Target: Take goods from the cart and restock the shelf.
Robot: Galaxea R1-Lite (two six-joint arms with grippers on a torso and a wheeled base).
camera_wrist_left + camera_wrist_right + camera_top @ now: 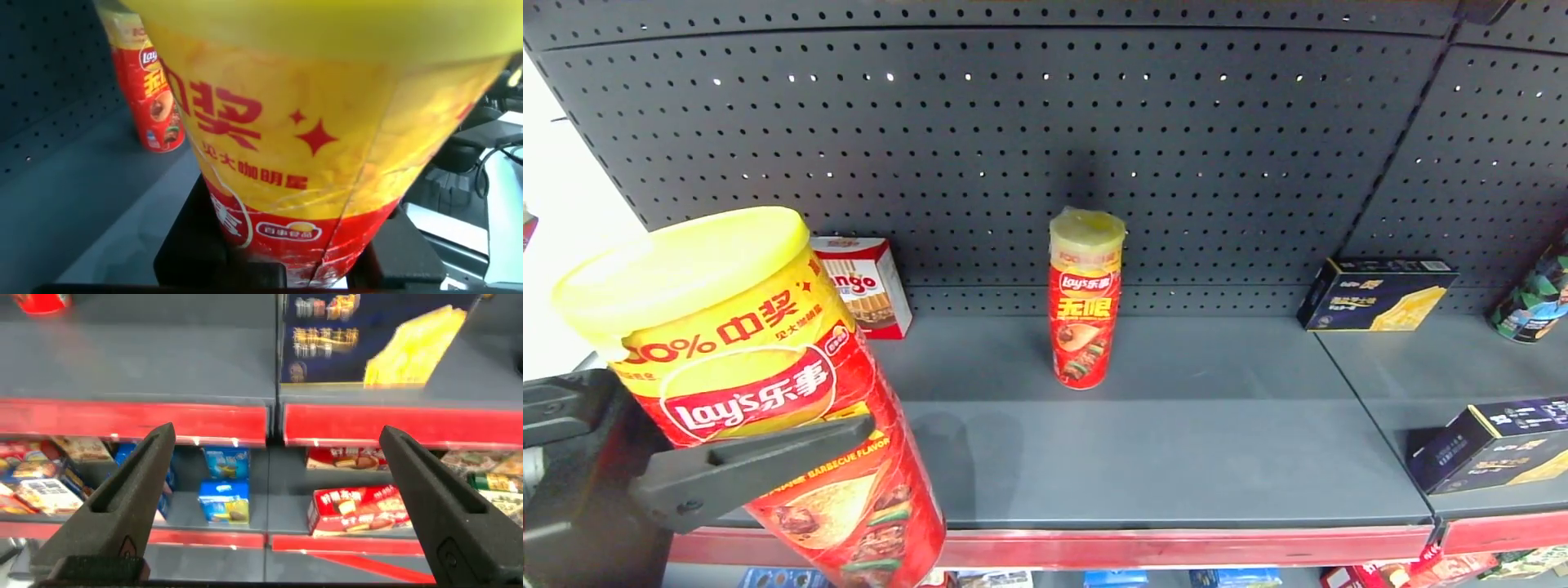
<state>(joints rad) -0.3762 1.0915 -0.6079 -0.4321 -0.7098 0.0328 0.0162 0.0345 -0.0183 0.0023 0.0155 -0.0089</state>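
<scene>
clamping a tilted chips can (760,351) at its red lower half, the left gripper (784,445) holds it at the front left of the shelf (1176,441), well apart from an upright second can (1084,302) mid-shelf, a red-and-white box (866,282) behind, while the right gripper (278,506) gapes wide and empty before the shelf's red front.

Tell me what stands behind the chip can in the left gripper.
A red-and-white box stands on the shelf near the pegboard back panel. The held can covers the box's left edge and the shelf beneath it.

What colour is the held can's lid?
Yellow; the lid of the can shows best in the head view.
</scene>
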